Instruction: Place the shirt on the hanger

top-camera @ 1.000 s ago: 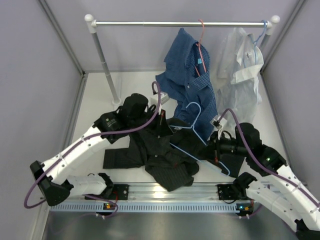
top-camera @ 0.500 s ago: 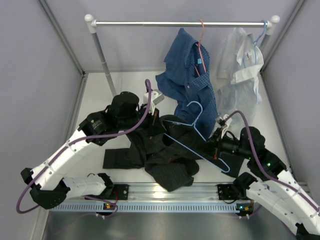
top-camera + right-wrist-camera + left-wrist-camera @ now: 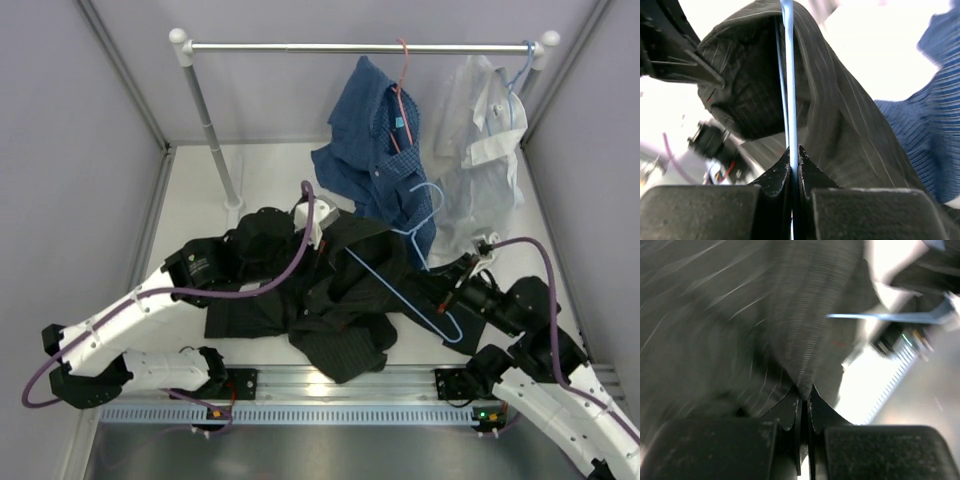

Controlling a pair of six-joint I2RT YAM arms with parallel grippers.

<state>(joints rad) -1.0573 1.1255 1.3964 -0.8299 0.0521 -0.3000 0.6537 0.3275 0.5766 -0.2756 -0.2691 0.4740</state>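
While the left gripper (image 3: 803, 399) pinches a shirt (image 3: 340, 295) fold, the right gripper (image 3: 794, 159) clamps the hanger (image 3: 790, 75) lying across it.

One camera looks steeply down from high behind, while both wrist cameras press close, all sharing the black pinstriped button shirt (image 3: 345, 300).

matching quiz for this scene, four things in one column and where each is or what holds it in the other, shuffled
1 black shirt
2 light-blue hanger
3 blue checked shirt
4 white shirt

a at the right end of the rail
b in the right pincer
c in the left pincer
d on the red hanger

Pairs: 1-c, 2-b, 3-d, 4-a
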